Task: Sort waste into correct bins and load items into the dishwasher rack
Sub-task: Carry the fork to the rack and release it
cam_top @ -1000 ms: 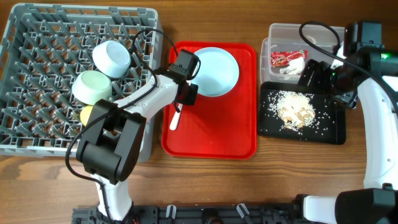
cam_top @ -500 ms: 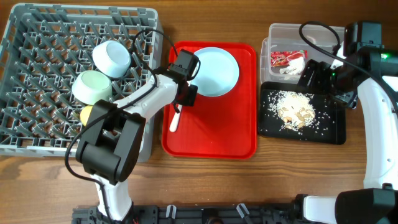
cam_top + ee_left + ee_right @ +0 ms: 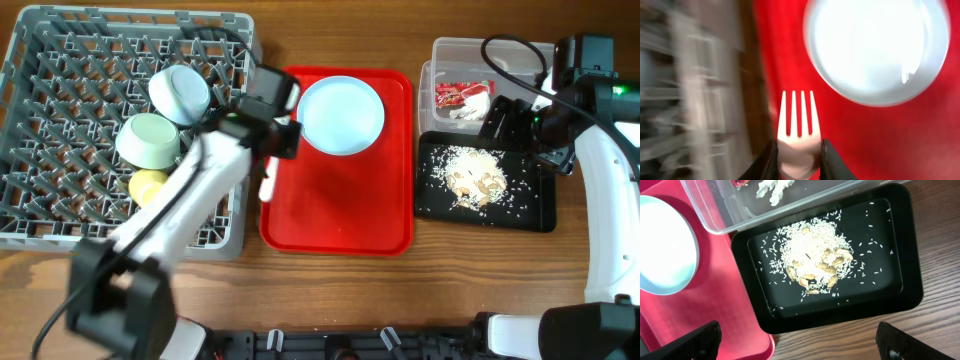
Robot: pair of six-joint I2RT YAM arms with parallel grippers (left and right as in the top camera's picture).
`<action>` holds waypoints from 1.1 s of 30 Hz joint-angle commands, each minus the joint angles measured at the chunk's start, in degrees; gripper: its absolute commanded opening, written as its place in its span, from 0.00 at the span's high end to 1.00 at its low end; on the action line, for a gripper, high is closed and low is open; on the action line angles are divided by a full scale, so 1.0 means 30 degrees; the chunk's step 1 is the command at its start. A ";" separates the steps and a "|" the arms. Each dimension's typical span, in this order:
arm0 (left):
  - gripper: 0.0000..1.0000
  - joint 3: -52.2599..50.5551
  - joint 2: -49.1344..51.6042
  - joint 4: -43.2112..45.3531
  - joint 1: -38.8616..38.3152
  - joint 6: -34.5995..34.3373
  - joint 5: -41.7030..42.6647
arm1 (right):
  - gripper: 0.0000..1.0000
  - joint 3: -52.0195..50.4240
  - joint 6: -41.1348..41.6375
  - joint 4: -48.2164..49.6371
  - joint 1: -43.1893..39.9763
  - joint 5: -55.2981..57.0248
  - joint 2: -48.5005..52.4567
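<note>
My left gripper (image 3: 272, 150) is shut on a white plastic fork (image 3: 798, 135), held over the left edge of the red tray (image 3: 340, 215), next to the grey dishwasher rack (image 3: 70, 60); the fork's handle (image 3: 268, 186) hangs below the gripper. The pale blue-white plate (image 3: 340, 115) lies on the red tray. The rack holds the light blue bowl (image 3: 180, 92), green saucer-bowl (image 3: 148, 138) and yellow cup (image 3: 148, 185). My right gripper (image 3: 800, 345) is open and empty near the black tray (image 3: 910, 240) of rice scraps (image 3: 812, 255). The spoon is out of view.
The clear tub (image 3: 445, 50) at the back right holds the red wrapper (image 3: 460, 93) and white napkin (image 3: 472, 110). The black tray (image 3: 535, 210) sits in front of it, with rice (image 3: 478, 175) in it. Bare wood lies along the front edge.
My left arm has swung left and lifted the fork off the red tray toward the rack's right edge. The right arm has not moved.
</note>
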 commanded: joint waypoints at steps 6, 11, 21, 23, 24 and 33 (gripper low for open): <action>0.76 0.0015 -0.2280 -0.0306 0.3490 0.0175 -0.0729 | 0.00 0.0087 -0.0248 -0.0022 -0.0044 -0.0015 -0.0430; 0.71 0.0015 -0.0801 -0.0364 0.3898 0.0182 -0.0393 | 0.00 0.0087 -0.0255 -0.0051 -0.0044 -0.0015 -0.0430; 0.49 0.0022 -0.0029 -0.0291 0.3898 0.0175 -0.0379 | 0.00 0.0087 -0.0255 -0.0117 -0.0044 -0.0015 -0.0430; 0.48 0.0022 -0.0495 -0.0204 0.3832 0.0168 -0.0233 | 0.00 0.0087 -0.0255 -0.0109 -0.0044 -0.0015 -0.0430; 0.48 0.0022 -0.0699 -0.0153 0.3745 0.0175 0.0066 | 0.00 0.0087 -0.0262 -0.0109 -0.0044 -0.0015 -0.0430; 0.31 0.0015 -0.1370 0.3475 0.0423 0.0182 0.4051 | 0.00 0.0087 -0.0248 -0.0102 -0.0044 -0.0015 -0.0430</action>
